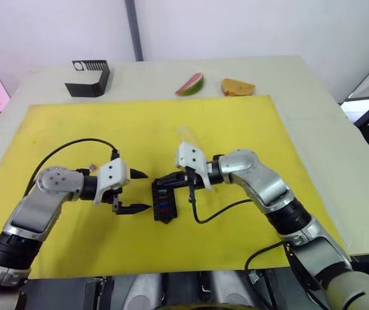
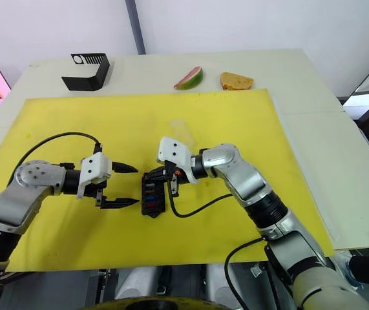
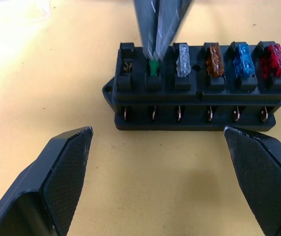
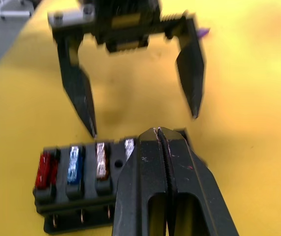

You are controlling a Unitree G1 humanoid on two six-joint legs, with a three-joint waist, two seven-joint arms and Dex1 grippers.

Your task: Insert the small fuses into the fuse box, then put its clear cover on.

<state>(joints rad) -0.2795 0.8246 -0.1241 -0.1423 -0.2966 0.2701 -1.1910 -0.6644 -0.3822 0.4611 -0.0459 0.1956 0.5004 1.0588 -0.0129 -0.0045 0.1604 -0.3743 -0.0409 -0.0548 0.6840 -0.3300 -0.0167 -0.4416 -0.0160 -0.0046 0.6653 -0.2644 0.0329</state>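
Left claw (image 1: 136,191) gapes beside fuse box (image 1: 164,200).

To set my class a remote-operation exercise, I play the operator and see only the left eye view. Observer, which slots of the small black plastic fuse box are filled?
Observer: The left wrist view shows the small black plastic fuse box holding a translucent clear grey fuse, brown fuse, blue fuse and red fuse in one row.
Operator: And the right claw?
Observer: The right claw is shut, with its tips at the top of the small green fuse.
Operator: Is any slot empty?
Observer: The end slot beside the green fuse, at the box's pointed end, is empty.
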